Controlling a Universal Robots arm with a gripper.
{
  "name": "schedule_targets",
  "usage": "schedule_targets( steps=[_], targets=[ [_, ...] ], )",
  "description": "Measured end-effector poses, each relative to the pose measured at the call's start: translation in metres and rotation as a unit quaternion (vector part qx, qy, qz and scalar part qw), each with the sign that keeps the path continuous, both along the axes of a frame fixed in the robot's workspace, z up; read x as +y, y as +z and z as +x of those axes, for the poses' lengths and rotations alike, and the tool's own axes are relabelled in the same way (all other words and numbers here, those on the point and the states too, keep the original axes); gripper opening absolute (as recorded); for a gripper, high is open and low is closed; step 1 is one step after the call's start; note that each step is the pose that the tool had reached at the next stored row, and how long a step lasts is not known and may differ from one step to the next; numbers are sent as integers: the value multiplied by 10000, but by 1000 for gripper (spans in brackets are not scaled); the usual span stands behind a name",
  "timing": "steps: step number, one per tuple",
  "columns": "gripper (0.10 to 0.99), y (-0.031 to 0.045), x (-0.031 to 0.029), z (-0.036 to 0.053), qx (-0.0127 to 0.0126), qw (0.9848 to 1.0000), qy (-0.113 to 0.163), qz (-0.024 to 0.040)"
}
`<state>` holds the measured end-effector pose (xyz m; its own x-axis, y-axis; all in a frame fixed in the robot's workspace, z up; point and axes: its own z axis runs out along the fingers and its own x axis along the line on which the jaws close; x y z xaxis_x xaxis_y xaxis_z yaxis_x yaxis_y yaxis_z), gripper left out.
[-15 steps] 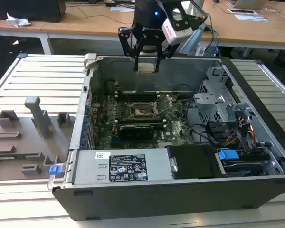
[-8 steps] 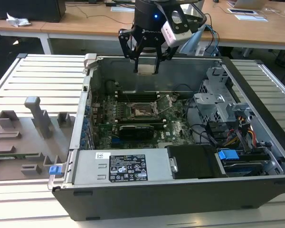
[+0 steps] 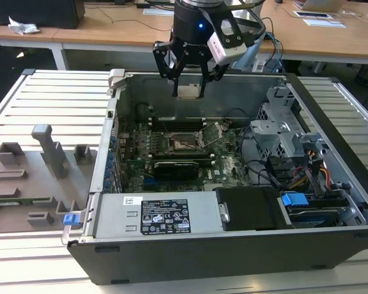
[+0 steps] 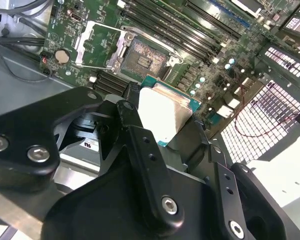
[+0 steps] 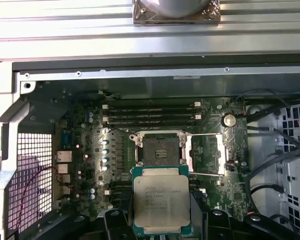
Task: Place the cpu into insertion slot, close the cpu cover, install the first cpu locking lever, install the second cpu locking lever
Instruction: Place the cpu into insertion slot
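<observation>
Hanging in the upper middle of the exterior view, the single gripper (image 3: 189, 82) is clamped on one cpu (image 3: 188, 92), a small pale square held in front of the back wall of one open computer case (image 3: 233, 245). Lower, near the centre of the frame, one insertion slot (image 3: 185, 143) sits on the green board, well apart from the chip. One cpu cover (image 3: 216, 131) stands tilted up just beside the slot, toward the exterior view's right. A grey fixture tray (image 3: 24, 190) lies at the exterior view's left, outside the case.

In the second wrist view, the gripper (image 4: 167, 127) shows two black fingers (image 4: 135, 132), one on each side of the cpu (image 4: 162, 107). The chip's top is dull silver, with a thin green rim. Beyond it lies the insertion slot (image 4: 146, 61), dark, with a fine contact grid, and the cpu cover (image 4: 97, 42) lies flipped open beside it.

In the first wrist view, the cpu (image 5: 161, 200) shows a square grey metal top with faint print, gripped at two opposite edges. The insertion slot (image 5: 159, 150) is bare and uncovered. The cpu cover (image 5: 207, 152) lies open next to it, with two thin wire levers (image 5: 205, 134) along its edges and one round coin battery (image 5: 230, 120) nearby.
</observation>
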<state>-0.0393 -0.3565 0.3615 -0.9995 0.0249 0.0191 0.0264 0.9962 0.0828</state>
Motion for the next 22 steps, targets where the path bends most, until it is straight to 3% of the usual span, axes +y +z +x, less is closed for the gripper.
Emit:
schedule_targets(
  steps=[22],
  targets=[
    [541,-211,0,0,0,10000,0,-1]
  ],
)
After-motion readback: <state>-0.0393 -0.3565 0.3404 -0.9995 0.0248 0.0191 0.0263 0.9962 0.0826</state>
